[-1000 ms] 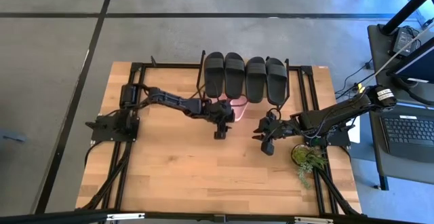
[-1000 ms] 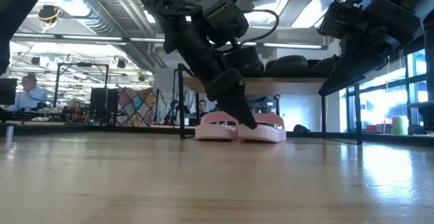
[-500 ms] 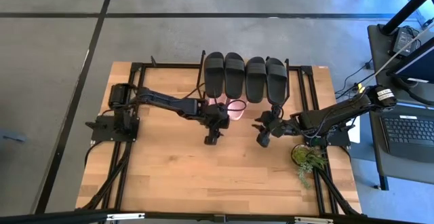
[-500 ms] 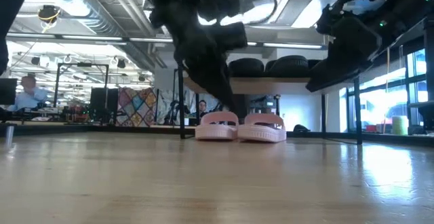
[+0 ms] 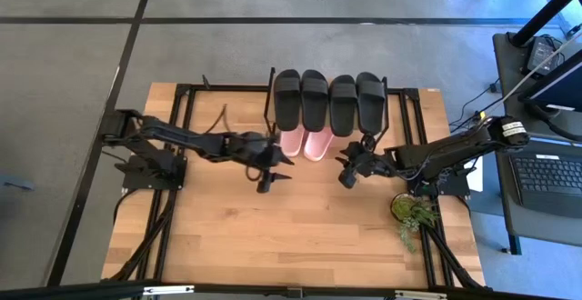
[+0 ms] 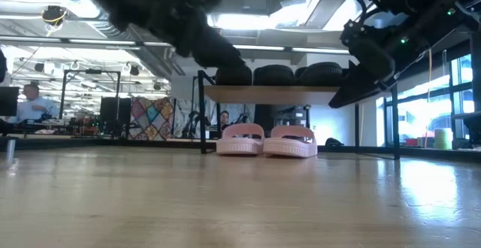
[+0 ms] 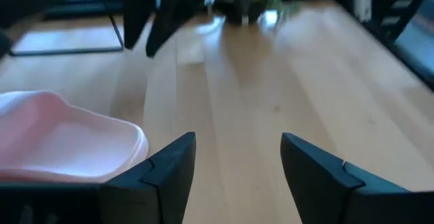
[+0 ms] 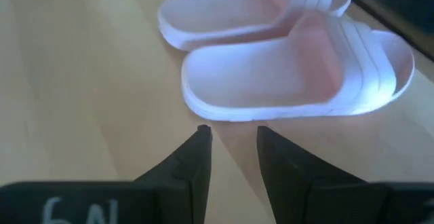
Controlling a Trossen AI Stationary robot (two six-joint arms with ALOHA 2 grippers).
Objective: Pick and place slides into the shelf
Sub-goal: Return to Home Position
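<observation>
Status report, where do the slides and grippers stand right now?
Left gripper open, empty; right gripper open, empty, facing the pink pair. Four black slides on the shelf, pink pair under it. Nothing in the way.

Four black slides (image 5: 328,102) lay side by side on shelf (image 5: 272,95) at far edge of table (image 5: 273,236). Pink pair (image 5: 306,142) sat below them, ends projecting toward table centre. Left gripper (image 5: 271,180) was near pink pair, clear of it. Right gripper (image 5: 345,177) was just beside pair on other side, also clear. Potted plant (image 5: 414,214) stood by right arm's base.
</observation>
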